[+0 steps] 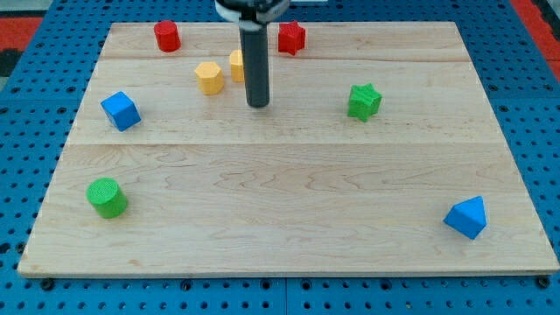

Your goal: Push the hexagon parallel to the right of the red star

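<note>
The yellow hexagon (209, 77) lies on the wooden board in the upper middle-left. The red star (291, 38) sits near the view's top, right of centre. My tip (257, 104) rests on the board below and to the right of the hexagon, apart from it, and below-left of the red star. A second yellow block (236, 65) stands just right of the hexagon, partly hidden behind the rod, so its shape cannot be made out.
A red cylinder (167, 36) stands at the top left. A blue cube (121, 110) is at the left, a green cylinder (107, 197) at the lower left, a green star (364, 101) right of centre, and a blue block (466, 217) at the lower right.
</note>
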